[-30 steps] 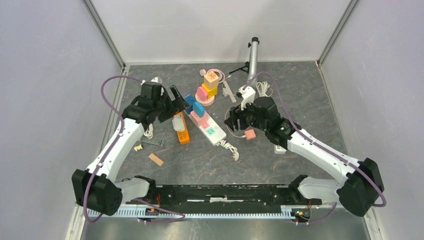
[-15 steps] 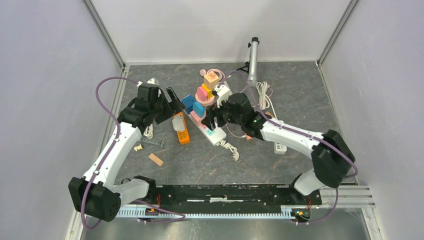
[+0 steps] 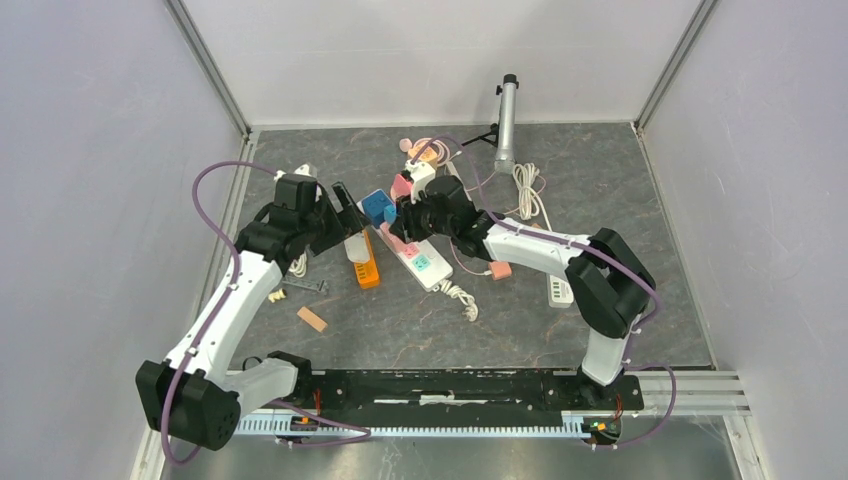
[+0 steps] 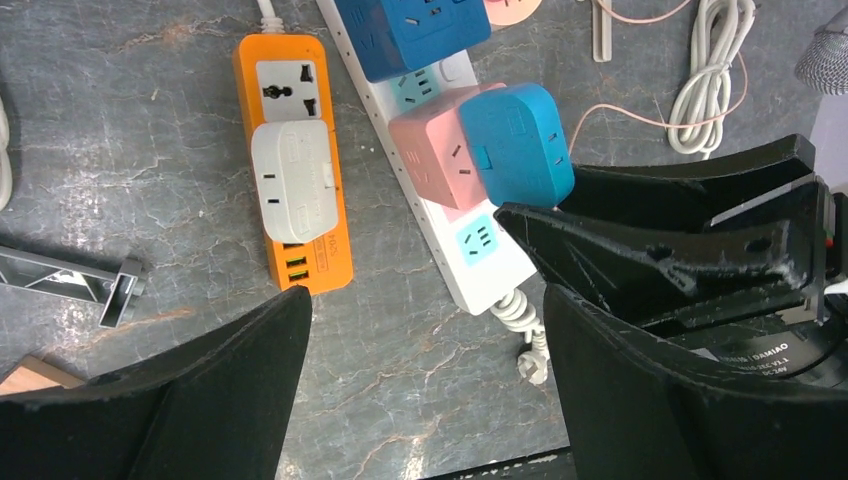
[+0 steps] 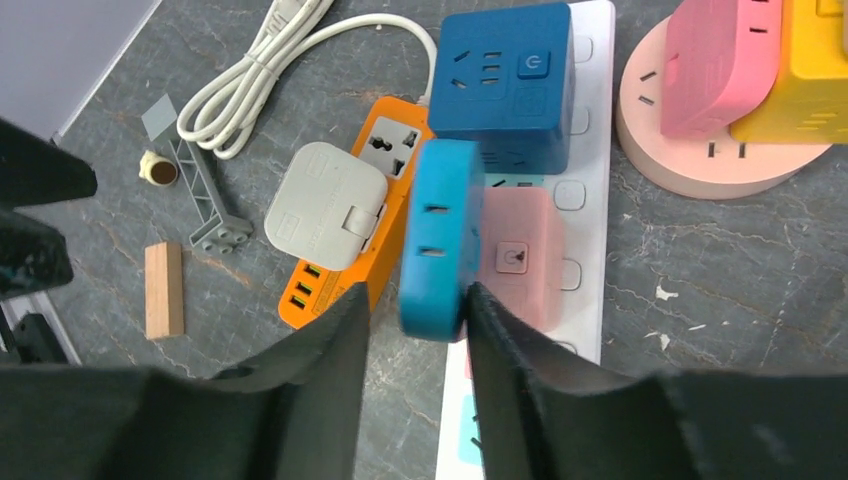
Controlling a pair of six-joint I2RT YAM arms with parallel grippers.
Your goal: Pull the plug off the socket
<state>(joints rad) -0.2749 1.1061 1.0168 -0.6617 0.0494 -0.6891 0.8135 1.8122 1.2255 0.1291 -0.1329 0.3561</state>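
A light-blue plug (image 5: 440, 235) is plugged into a pink adapter on the white power strip (image 5: 590, 200). My right gripper (image 5: 415, 295) straddles this plug. Its right finger touches the plug's side, while a narrow gap shows at the left finger, so the jaws are open around it. In the left wrist view the same plug (image 4: 515, 145) sits just beyond the right gripper's black fingers (image 4: 650, 260). My left gripper (image 4: 420, 295) hangs wide open near the strip's far end, holding nothing. From above, the right gripper (image 3: 402, 222) covers the plug.
A dark-blue cube adapter (image 5: 505, 85) sits further along the strip. An orange strip (image 4: 295, 190) with a white adapter lies to its left. A round pink socket (image 5: 690, 150) carries pink and yellow cubes. A wooden block (image 3: 311, 319), a grey bracket (image 4: 70, 280) and a coiled white cable (image 4: 710, 70) lie around.
My right arm swung left from beside the strip to over it, and its jaws narrowed around the light-blue plug. The left gripper shifted slightly and stayed open.
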